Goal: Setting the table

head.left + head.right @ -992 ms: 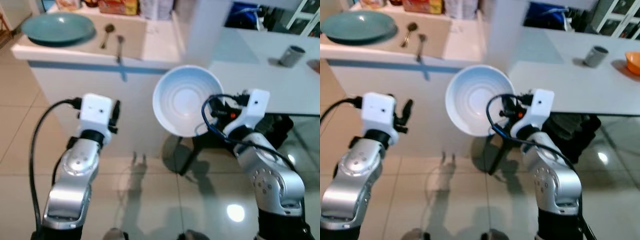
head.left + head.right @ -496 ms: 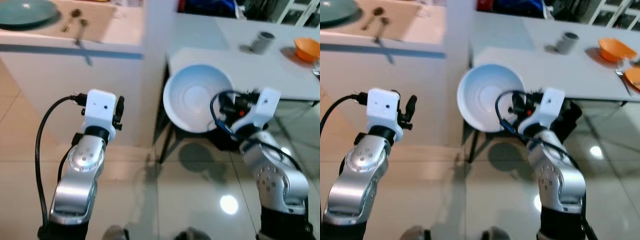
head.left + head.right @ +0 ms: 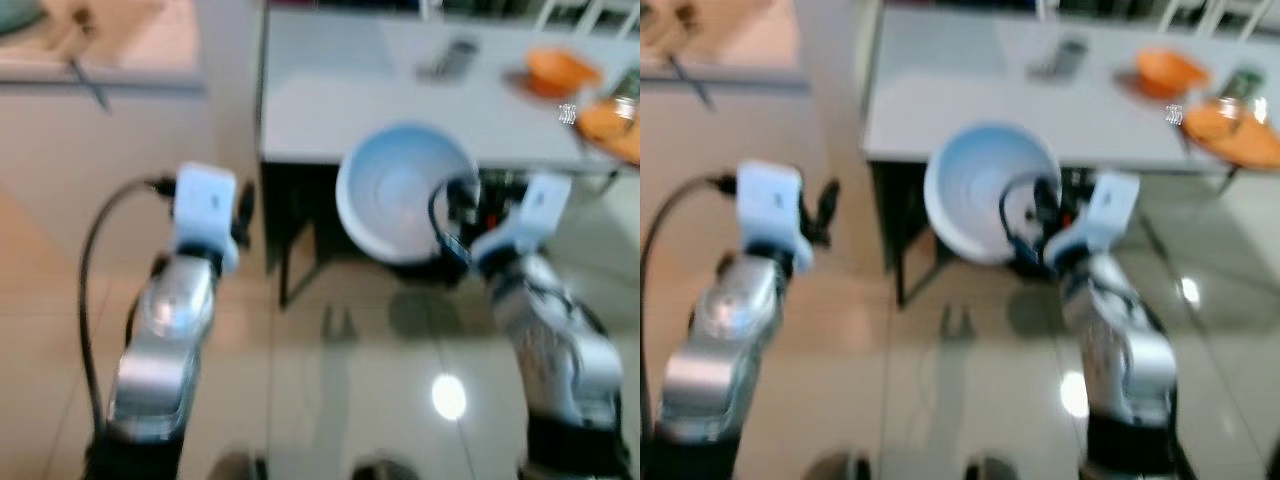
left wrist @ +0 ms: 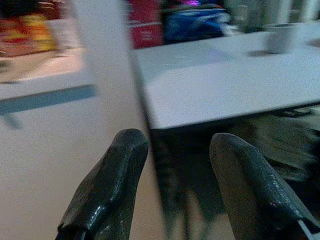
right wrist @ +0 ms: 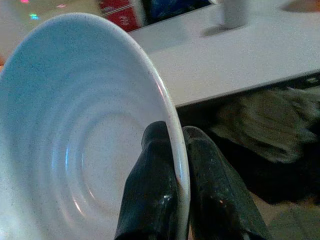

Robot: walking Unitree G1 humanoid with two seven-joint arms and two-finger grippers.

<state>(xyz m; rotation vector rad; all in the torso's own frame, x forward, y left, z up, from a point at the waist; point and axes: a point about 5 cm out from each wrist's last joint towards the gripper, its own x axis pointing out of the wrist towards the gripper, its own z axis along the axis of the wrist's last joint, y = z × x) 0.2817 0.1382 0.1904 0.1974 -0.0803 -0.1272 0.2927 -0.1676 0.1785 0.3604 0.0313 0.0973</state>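
A pale blue bowl [image 3: 405, 200] hangs in front of the white table's near edge [image 3: 330, 150], tilted toward me. My right gripper [image 5: 176, 165] is shut on the bowl's rim [image 5: 170, 120], one finger inside and one outside. My left gripper [image 4: 175, 165] is open with nothing between its fingers, held up in front of the white counter front [image 3: 100, 170]. On the table stand a grey cup [image 3: 452, 58], an orange bowl [image 3: 560, 68] and an orange plate [image 3: 612, 120] at the far right. The eye views are blurred.
A counter [image 3: 90, 60] with a spoon on a beige mat is at the upper left. Dark table legs [image 3: 290, 250] and dark items sit under the table. Glossy beige floor tiles [image 3: 350, 380] lie below my arms.
The camera has swung right and nearer the table, so the counter slides off to the left and the orange dishes come into view. The bowl stays held in my right gripper.
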